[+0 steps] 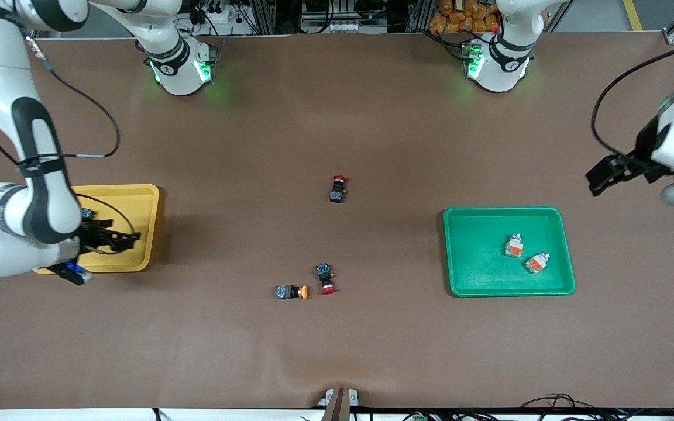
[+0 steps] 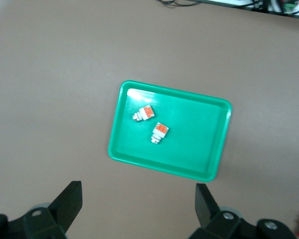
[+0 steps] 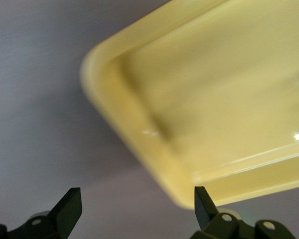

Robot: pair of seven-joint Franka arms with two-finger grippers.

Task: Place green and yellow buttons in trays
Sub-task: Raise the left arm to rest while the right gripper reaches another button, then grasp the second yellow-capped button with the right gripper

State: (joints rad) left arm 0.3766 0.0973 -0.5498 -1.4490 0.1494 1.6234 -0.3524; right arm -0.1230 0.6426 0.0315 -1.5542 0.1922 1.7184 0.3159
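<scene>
Presently, both whitish buttons [image 1: 514, 245] lie in the green tray [image 1: 565, 251]; my right pincer [image 1: 129, 237] spread over the yellow tray [image 1: 144, 199], left pincer [image 2: 138, 205] spread, waiting; risk: grabbing the red-capped button [image 1: 326, 278] touching the orange-capped button [image 1: 291, 291] mid-counter [image 1: 337, 351].

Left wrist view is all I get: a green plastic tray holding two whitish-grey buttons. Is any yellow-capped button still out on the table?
Observer: Yes, one. A black-blue button with an orange-yellow round cap lies on the brown table, beside a black button with a red cap.
Operator: Where is the right end effector?
Observer: The right end effector is over the shallow yellow plastic tray, open and holding nothing.
</scene>
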